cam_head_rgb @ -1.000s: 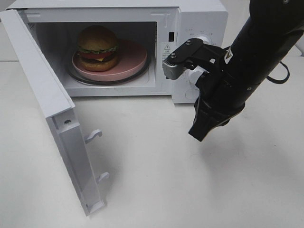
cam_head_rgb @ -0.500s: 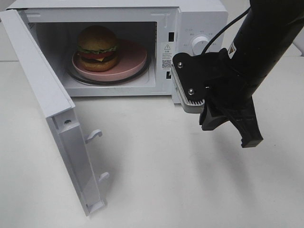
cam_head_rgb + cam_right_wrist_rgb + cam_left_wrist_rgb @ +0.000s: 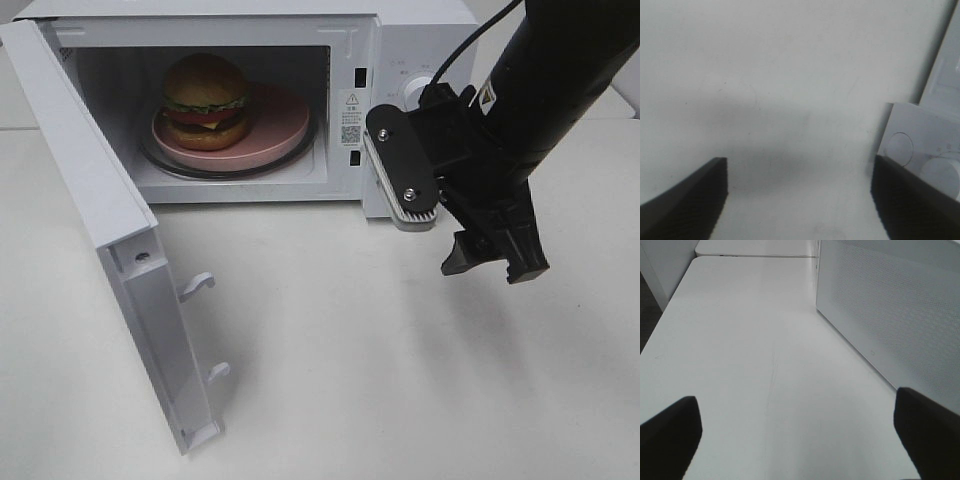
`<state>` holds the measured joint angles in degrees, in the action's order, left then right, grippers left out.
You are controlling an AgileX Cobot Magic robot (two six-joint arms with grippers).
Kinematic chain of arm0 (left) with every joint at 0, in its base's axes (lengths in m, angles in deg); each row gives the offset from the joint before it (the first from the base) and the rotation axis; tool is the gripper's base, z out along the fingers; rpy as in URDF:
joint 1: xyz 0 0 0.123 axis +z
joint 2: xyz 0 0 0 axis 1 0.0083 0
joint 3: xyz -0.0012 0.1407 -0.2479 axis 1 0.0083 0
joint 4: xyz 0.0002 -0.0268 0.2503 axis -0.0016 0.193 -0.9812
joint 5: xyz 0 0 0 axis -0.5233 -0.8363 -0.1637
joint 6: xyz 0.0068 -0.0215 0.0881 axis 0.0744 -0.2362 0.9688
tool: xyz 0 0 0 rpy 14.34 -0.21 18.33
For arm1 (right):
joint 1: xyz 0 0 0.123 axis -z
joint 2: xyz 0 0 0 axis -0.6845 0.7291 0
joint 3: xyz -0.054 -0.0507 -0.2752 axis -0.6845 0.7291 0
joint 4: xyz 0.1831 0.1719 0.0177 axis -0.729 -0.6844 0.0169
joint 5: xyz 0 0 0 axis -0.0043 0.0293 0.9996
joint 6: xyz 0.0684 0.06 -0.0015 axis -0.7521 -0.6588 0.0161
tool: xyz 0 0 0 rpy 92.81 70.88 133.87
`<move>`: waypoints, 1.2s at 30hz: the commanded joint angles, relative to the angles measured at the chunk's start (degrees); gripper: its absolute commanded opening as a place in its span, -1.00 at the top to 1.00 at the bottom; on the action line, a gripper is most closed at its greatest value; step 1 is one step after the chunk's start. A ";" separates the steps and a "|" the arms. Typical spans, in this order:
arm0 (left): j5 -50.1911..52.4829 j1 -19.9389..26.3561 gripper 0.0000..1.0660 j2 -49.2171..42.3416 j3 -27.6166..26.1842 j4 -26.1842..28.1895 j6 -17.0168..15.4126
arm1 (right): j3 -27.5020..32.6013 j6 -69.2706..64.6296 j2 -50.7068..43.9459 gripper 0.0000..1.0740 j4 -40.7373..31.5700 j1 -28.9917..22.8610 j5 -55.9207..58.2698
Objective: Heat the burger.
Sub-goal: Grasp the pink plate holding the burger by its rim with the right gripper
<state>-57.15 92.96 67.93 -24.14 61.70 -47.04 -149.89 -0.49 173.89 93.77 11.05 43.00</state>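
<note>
The burger [image 3: 206, 100] sits on the pink plate [image 3: 275, 125], towards the plate's left side, on the glass turntable [image 3: 160, 160] inside the microwave [image 3: 420, 40]. The door [image 3: 110, 240] hangs wide open, swung out to the left, its two latch hooks [image 3: 197, 286] pointing across the desk [image 3: 380, 380].

Over on the right, the right gripper [image 3: 494, 262] hovers just in front of the control panel, below the upper knob [image 3: 418, 90], and its fingers [image 3: 687, 200] are spread apart with nothing between them; the right wrist view shows only bare desk and the dials beyond. The left gripper [image 3: 795, 440] is out of the overhead shot, but its own camera shows its fingers [image 3: 670, 425] spread wide too, empty, facing the perforated outer face of the door.

So the food looks loaded and the door is the job now, by my reading. Best done from the outer face: push near the free edge, sweep steadily, and press until the hooks seat. Then the dial.
</note>
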 commanded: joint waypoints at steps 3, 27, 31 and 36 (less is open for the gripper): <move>0.80 0.00 -0.83 -1.09 0.23 0.40 0.00 | -0.46 -3.95 -0.52 -0.88 0.29 -0.06 -2.23; 0.80 0.00 -0.83 -1.09 0.23 0.40 0.00 | -14.55 -4.70 11.75 -0.78 5.10 -7.39 -8.65; 0.80 0.00 -0.83 -1.09 0.23 0.40 0.00 | -17.42 -4.70 14.27 -0.77 5.10 -7.39 -9.22; 0.80 0.00 -0.83 -1.09 0.23 0.40 0.00 | -20.45 -4.81 17.30 -0.75 5.10 -7.39 -9.68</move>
<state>-57.15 92.96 67.93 -24.14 61.70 -47.04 -169.20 -4.61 190.28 98.75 3.77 33.83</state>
